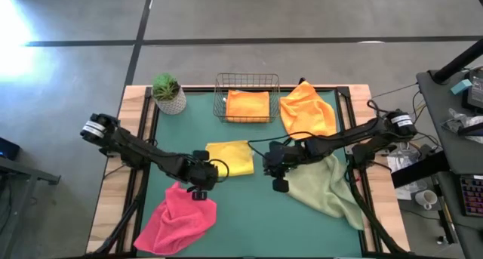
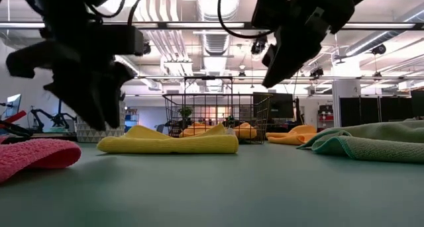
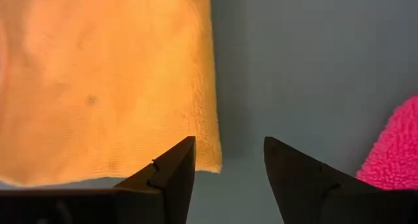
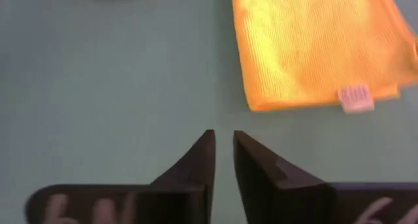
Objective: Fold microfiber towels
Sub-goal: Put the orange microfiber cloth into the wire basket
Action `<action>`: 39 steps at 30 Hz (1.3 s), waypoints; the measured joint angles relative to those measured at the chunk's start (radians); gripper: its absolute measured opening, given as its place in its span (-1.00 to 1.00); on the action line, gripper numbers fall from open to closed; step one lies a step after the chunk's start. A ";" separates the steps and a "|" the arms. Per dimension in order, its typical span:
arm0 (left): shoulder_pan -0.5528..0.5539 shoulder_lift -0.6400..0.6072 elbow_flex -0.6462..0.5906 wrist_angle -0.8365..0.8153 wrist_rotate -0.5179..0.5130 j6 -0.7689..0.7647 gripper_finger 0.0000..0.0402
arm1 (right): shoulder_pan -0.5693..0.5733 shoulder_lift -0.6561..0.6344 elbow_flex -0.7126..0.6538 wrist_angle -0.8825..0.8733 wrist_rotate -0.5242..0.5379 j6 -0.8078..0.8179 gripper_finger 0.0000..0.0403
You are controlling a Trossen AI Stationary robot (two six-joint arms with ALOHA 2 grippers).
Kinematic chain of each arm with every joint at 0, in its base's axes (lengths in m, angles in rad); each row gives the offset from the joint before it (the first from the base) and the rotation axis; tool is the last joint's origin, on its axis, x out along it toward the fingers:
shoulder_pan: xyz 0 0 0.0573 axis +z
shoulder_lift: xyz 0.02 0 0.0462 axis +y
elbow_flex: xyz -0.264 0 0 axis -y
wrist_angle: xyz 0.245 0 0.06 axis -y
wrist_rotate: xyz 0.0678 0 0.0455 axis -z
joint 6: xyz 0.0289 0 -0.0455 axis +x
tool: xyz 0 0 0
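The left gripper [image 1: 199, 185] hung just above the mat at the near left edge of the yellow towel [image 1: 231, 158], its fingers [image 3: 171, 174] spread apart with nothing between them; the left wrist view showed one finger over the towel's hem and the other over bare mat. The right gripper [image 1: 278, 176] hovered off the towel's right edge, its fingers [image 4: 199, 168] nearly closed and empty, a thin gap showing between them.

The yellow towel lay already doubled in the middle of the table [image 1: 249, 221], between the two grippers. Its long axis ran left to right across the table, roughly level with the table's front edge, and a small white tag [image 4: 354, 98] sat at one corner on the right arm's side. In the low view its front edge looked thick and even, with the top uneven behind it, so I judged one fold done.

To do the next fold well, I judged each gripper should pinch only the layers at its own end, low against the mat, and the two should lift together so the edges stay matched.

The pink towel [image 1: 178, 217] lay bunched near the left front, the green towel [image 1: 324, 187] crumpled at the right, one orange towel [image 1: 308, 108] loose behind it, and another orange one folded in the basket [image 1: 220, 100].
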 joint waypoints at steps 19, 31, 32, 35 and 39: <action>0.005 0.075 -0.004 0.031 -0.104 -0.045 -0.17 | -0.005 0.314 0.167 0.069 0.087 -0.276 0.05; 0.052 0.120 -0.010 0.059 -0.104 -0.043 -0.17 | -0.050 0.421 0.210 0.077 0.089 -0.248 0.02; 0.054 0.126 -0.008 0.059 -0.105 -0.042 -0.17 | -0.051 0.421 0.210 0.075 0.093 -0.236 0.02; 0.056 0.143 -0.005 0.059 -0.106 -0.043 -0.17 | -0.054 0.421 0.207 0.075 0.109 -0.215 0.01; 0.056 0.148 -0.002 0.059 -0.111 -0.036 -0.18 | -0.055 0.421 0.205 0.076 0.144 -0.208 -0.06</action>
